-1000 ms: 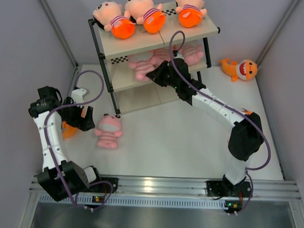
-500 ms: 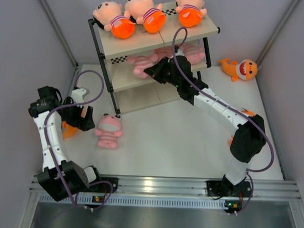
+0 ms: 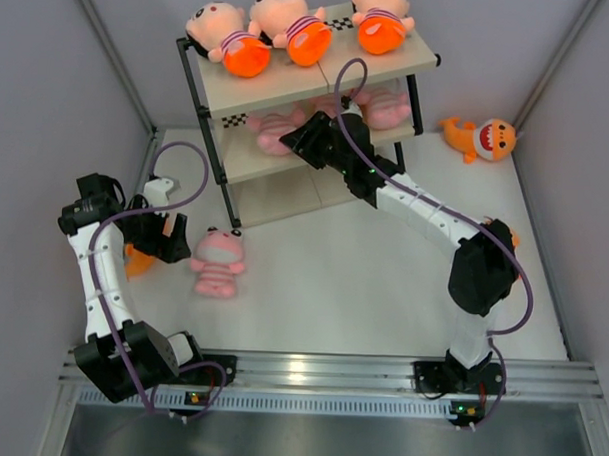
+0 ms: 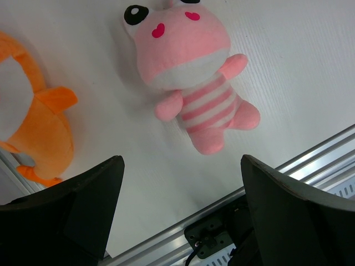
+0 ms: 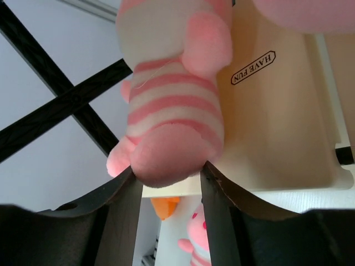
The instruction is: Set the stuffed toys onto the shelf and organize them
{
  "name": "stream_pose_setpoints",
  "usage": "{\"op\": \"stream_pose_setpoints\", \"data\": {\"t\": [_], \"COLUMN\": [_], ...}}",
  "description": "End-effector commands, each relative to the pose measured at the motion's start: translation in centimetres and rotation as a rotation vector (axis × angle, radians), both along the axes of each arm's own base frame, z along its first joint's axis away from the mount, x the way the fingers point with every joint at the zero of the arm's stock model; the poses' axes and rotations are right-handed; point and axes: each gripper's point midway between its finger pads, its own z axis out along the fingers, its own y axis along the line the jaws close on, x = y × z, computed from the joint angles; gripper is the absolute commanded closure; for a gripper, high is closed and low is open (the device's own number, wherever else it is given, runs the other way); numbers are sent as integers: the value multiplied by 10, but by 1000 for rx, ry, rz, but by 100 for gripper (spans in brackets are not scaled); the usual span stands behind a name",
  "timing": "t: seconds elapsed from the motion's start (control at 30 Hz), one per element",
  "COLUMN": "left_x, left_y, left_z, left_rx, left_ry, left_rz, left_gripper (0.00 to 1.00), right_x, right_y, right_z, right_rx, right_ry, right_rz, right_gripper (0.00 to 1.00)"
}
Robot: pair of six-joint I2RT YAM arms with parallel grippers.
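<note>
The shelf point(image 3: 284, 87) stands at the back with three peach-headed dolls point(image 3: 291, 27) on its top board. On the middle board lie three pink striped animals point(image 3: 273, 129), point(image 3: 387, 107). My right gripper point(image 3: 300, 140) reaches into that tier. In the right wrist view its jaws point(image 5: 166, 180) stand parted, with the rump of a pink striped animal point(image 5: 172, 105) between the tips, resting on the beige board point(image 5: 277, 127). My left gripper point(image 4: 180, 188) hangs open above the floor, just short of another pink striped animal point(image 4: 191, 83). An orange shark point(image 4: 33, 127) lies to its left.
A second orange shark point(image 3: 480, 137) lies on the floor right of the shelf, near the grey side wall. The shelf's black frame bars point(image 5: 61, 105) cross behind the held-out toy. An aluminium rail point(image 3: 320, 369) runs along the near edge.
The right arm has pushed the pink animal deeper onto the middle board, and its jaws have parted from a tight grip. The left arm has not moved.
</note>
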Motion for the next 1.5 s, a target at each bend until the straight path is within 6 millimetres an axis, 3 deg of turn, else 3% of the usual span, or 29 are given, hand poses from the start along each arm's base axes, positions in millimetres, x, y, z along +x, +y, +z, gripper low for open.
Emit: {"op": "stream_pose_setpoints", "data": {"t": [0.0, 0.23, 0.43, 0.57, 0.6, 0.63, 0.77, 0.9, 1.03, 1.2, 1.47], "left_x": [-3, -4, -4, -5, -6, -6, -6, -6, -5, -5, -5], "left_y": [-2, -2, -3, -2, -2, -2, -2, -3, -2, -1, -1], "left_z": [2, 0, 0, -1, -1, -2, -2, -3, -2, -3, -3], "left_rx": [8, 6, 5, 8, 9, 8, 11, 6, 10, 11, 10], "left_ry": [-15, -12, -13, -8, -9, -6, -6, -3, -6, -2, 1], "left_rz": [-18, -19, -19, -18, -20, -17, -19, -22, -21, -20, -20], "left_gripper": [8, 8, 8, 8, 8, 8, 8, 8, 8, 8, 8], "right_x": [11, 14, 18, 7, 5, 1, 3, 24, 42, 59, 76], "right_y": [-8, -40, -52, -60, -64, -74, -106, -146, -166, -174, -160], "right_z": [34, 39, 52, 69, 64, 75, 71, 63, 57, 55, 37], "right_rx": [53, 26, 35, 31, 19, 22, 4, -7, -55, -51, -32], "right_ry": [-75, -100, -130, -170, -167, -188, -187, -169, -169, -156, -111], "right_rz": [-48, -138, -148, -143, -152, -181, -262, -355, -438, -470, -446], "right_gripper": [53, 52, 50, 46, 45, 44, 44, 46, 46, 46, 49]}}
